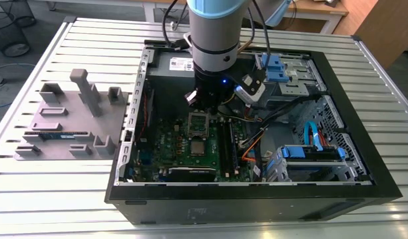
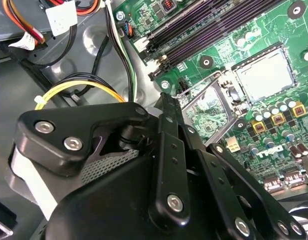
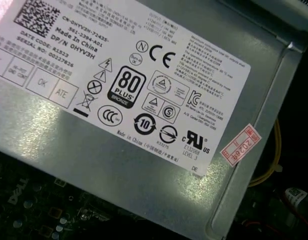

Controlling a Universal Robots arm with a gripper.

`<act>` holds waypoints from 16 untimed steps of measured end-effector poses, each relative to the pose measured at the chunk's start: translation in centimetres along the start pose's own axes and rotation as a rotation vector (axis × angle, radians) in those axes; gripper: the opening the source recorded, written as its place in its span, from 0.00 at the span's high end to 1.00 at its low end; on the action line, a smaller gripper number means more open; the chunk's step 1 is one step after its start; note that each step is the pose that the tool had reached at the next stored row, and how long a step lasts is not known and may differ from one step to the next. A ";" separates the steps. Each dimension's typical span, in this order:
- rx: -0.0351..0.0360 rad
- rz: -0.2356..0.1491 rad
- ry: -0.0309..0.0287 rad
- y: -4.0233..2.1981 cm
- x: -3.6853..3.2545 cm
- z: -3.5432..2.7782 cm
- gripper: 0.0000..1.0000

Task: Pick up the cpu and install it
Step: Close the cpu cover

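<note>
Exterior view: slatted metal table (image 1: 58,199), desks behind (image 1: 323,12)

And there's the cpu (image 1: 198,148), a small flat square with a silvery, pale top. It lies level, face up, inside the dark square frame of the socket (image 1: 198,141) on the green board (image 1: 170,144). In the exterior view it sits around the middle of the board, inside the open case (image 1: 257,194), towards the exterior view's left of the case's centre. The second wrist view shows it too (image 2: 266,75): square to the socket's frame, nothing touching its top.
</note>
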State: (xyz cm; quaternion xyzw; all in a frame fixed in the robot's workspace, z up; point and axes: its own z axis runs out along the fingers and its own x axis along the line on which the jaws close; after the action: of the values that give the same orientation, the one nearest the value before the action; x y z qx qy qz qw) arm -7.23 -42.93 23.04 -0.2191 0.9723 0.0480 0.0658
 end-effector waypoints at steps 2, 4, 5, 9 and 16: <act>-0.0004 -0.008 -0.0014 0.03 0.06 0.00 0.89; 0.0003 -0.016 -0.0042 0.05 0.15 -0.05 0.89; 0.0007 -0.019 -0.0058 0.06 0.19 -0.07 0.89; 0.0020 -0.028 -0.0093 0.00 0.28 -0.25 0.89; 0.0090 -0.033 -0.0056 -0.50 0.46 -0.69 0.89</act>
State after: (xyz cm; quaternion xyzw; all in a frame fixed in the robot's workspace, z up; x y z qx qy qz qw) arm -7.51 -43.65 23.62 -0.2345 0.9686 0.0431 0.0703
